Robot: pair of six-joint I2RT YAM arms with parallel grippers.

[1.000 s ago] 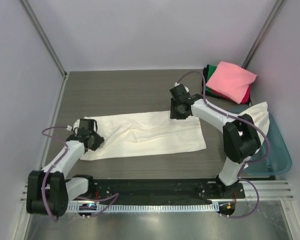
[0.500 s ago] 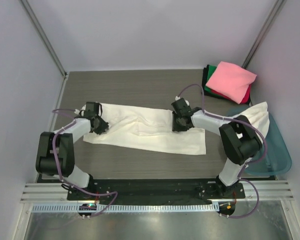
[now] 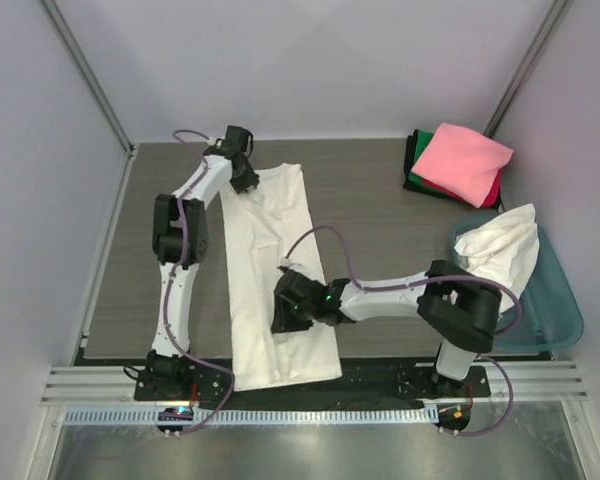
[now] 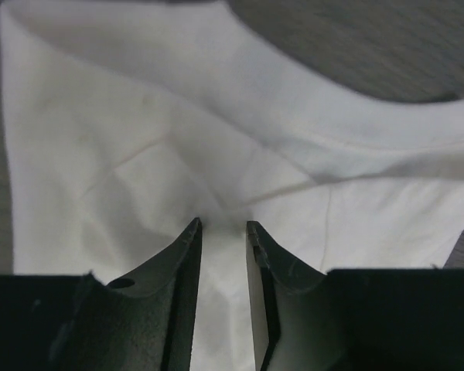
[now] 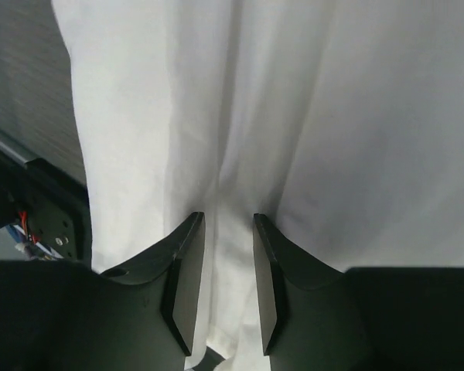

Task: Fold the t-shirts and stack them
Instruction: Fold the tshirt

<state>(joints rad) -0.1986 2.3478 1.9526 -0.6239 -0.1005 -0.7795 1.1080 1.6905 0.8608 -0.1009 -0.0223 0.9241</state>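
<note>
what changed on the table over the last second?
The left pincer and right pincer, both pinching the folded cream-white cloth t-shirt, swung it from lying left-right to far-near: left went to the far edge, right came toward the near edge. Unchanged: pink-topped shirt stack, teal plastic tub.

The cream-white t-shirt [image 4: 139, 139] caught in the left gripper [image 4: 223, 228] is soft matt cloth, lightly creased. Its fingers [image 4: 187, 263] are smooth black plastic, dully shiny. Beside the right gripper [image 5: 228, 220] the table [image 5: 23, 69] shows matt grey woodgrain; the tub [image 3: 565, 310] well beyond is glossy translucent plastic.
</note>
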